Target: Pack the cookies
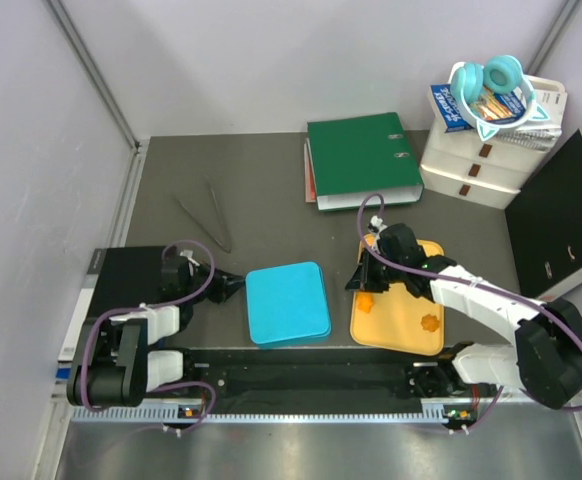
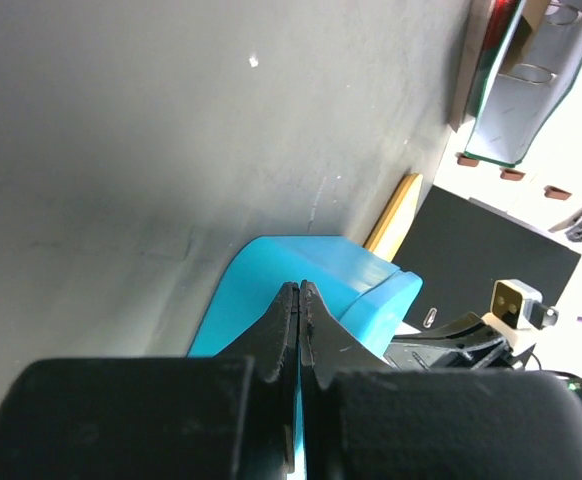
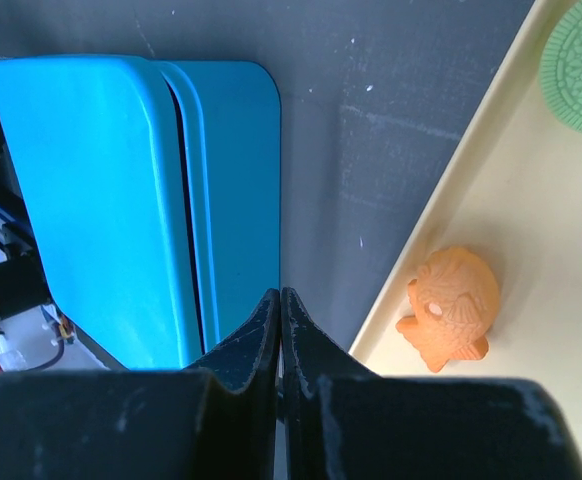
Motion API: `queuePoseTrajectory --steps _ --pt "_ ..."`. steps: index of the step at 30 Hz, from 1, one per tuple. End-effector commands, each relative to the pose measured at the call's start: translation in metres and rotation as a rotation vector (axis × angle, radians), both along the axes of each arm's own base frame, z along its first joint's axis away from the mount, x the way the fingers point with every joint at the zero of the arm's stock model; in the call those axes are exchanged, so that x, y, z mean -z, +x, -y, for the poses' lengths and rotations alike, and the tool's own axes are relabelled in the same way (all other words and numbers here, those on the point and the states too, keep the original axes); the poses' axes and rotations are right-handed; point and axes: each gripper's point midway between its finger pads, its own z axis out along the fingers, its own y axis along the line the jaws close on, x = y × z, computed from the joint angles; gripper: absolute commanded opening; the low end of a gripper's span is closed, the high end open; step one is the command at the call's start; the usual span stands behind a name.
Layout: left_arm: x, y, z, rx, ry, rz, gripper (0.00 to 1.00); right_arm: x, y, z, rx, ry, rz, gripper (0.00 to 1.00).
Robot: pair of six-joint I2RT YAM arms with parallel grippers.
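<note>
While both arms sit low either side of the turquoise rounded-square plastic box [image 1: 288,303], it reads as the container to fill, and it looks closed. Left of the box, the left gripper [image 2: 299,300] has its jaws pressed together on nothing, tip just short of the box's edge. Right of the box, the right gripper [image 3: 279,300] is likewise closed and empty, over the bare strip of grey worktop [image 1: 271,200] before the flat yellow-orange tray [image 1: 401,335]. The cookies [image 1: 431,322] lie on that tray, an orange fish-like one [image 3: 451,305] beside its box-side rim. Beyond the box, metal tongs [image 1: 206,215] and a green ring binder [image 1: 363,158] lie well apart, leaving room.
</note>
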Motion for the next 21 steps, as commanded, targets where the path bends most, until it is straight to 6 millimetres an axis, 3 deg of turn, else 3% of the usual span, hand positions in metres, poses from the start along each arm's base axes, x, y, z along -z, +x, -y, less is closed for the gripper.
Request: queuePoseTrajectory --steps 1,21 --pt "-0.015 0.008 0.002 0.015 -0.029 0.082 0.0 -0.018 0.016 -0.005 0.003 0.019 0.053 0.0" --pt "-0.041 0.017 0.009 0.049 -0.069 0.151 0.0 -0.017 0.017 -0.006 0.005 0.022 0.054 0.0"
